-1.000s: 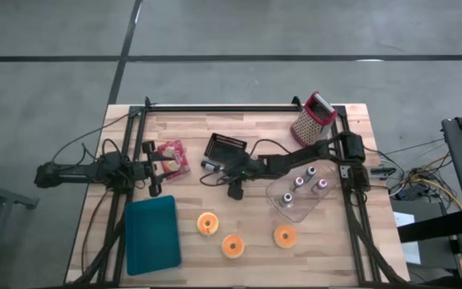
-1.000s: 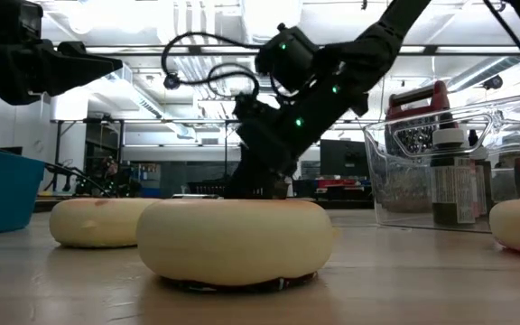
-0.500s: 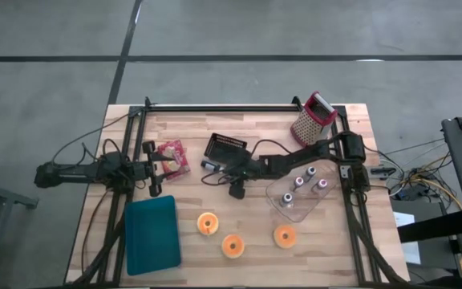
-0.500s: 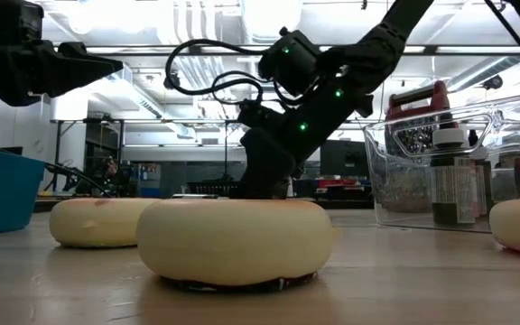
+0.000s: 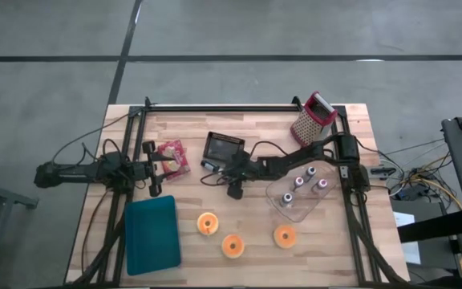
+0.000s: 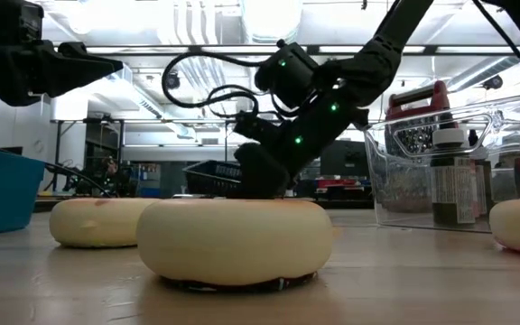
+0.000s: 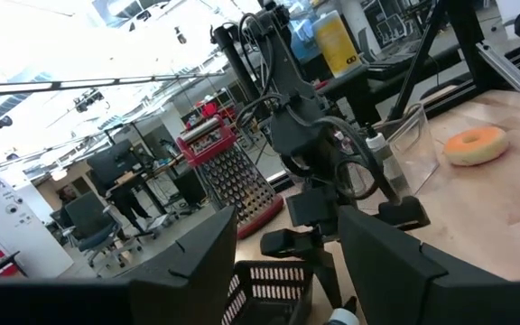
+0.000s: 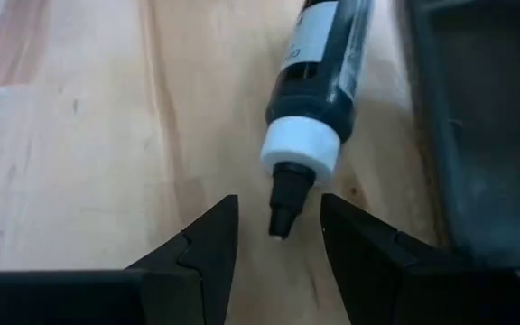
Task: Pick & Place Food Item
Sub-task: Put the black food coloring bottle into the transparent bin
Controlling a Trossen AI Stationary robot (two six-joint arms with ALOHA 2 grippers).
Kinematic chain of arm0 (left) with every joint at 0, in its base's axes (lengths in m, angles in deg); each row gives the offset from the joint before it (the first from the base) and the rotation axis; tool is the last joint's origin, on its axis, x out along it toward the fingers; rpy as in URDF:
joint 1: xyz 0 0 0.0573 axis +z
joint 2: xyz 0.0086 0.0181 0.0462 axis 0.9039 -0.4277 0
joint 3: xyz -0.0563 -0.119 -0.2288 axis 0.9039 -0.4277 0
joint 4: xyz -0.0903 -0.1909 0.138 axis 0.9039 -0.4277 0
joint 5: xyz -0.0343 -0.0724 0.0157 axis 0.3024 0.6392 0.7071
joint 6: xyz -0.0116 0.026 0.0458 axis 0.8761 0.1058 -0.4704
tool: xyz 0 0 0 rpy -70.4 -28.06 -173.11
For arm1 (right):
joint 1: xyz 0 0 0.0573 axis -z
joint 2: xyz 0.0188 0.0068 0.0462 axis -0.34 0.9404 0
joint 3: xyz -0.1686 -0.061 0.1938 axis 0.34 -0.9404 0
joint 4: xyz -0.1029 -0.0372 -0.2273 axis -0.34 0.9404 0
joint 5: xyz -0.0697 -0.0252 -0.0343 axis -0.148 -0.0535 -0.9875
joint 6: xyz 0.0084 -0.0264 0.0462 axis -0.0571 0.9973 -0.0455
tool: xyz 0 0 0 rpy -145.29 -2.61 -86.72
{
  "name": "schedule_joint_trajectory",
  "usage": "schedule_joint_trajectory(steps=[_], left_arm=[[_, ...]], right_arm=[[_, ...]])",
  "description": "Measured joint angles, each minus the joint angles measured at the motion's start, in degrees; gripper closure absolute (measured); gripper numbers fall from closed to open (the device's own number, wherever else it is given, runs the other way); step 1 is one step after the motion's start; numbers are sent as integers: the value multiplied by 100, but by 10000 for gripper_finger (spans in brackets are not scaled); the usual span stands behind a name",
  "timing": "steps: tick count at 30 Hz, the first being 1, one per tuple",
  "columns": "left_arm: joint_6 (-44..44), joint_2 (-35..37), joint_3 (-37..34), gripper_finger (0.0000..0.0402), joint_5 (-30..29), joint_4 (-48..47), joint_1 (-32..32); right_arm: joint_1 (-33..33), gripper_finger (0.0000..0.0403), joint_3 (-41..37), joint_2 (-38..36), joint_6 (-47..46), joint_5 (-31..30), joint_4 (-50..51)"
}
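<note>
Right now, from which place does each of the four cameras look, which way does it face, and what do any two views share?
High view: above the table, facing straight down; both arms, left end effector, right end effector.
Low view: at tabletop height, facing level across; donuts in front, right arm behind.
Left wrist view: on the left arm, facing the right arm and grater; own fingers below.
Right wrist view: on the right arm, facing down at a lying bottle; end effector open.
Shared: the grater shows in high, low and left wrist views.

Orange doughnuts, teal tray, red-topped grater, dark white-collared bottle, black mesh basket, pale wooden bench.
</note>
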Motion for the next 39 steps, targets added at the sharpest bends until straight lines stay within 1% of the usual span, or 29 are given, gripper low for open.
schedule_joint_trajectory(steps=[4,10,29,39], left_arm=[[0,0,-1,202,1,2,-2],[0,0,0,202,-1,2,0],[0,0,0,202,0,1,0],[0,0,1,202,-1,2,0]], right_arm=[[5,246,19,-2,0,-9,-25],[60,259,17,-4,-170,-16,-10],[95,342,41,-4,-299,-17,83],[111,361,39,-12,-299,-15,87]])
